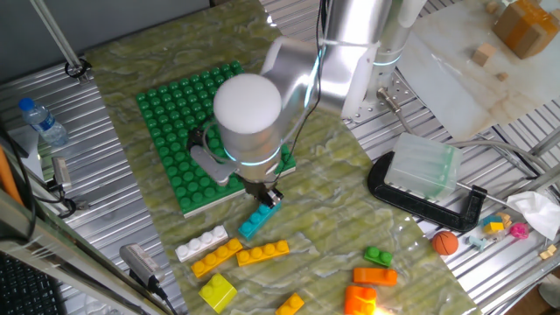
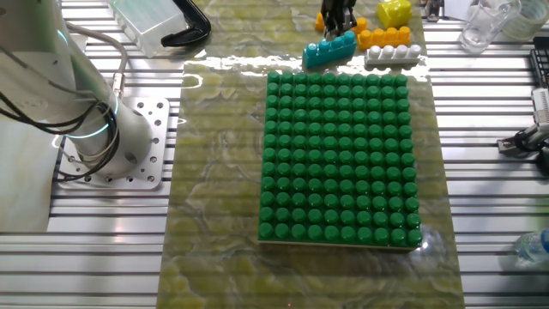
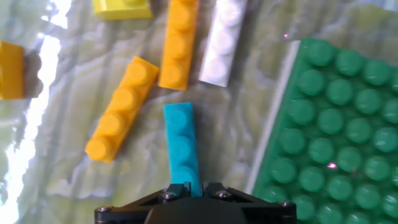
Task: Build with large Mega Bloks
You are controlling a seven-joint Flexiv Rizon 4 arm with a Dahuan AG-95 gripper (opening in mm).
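My gripper is shut above one end of a cyan four-stud bar, which lies on the mat just off the green studded baseplate. In the hand view the cyan bar runs straight out from beneath the jaws, with the gripper closed above it. Beside it lie a white bar and two yellow-orange bars. From the other fixed view, the gripper stands over the cyan bar at the far edge of the baseplate.
More bricks lie on the mat: a yellow one, an orange bar, a green short one. A black clamp and a clear box sit to the right. A water bottle stands at the left.
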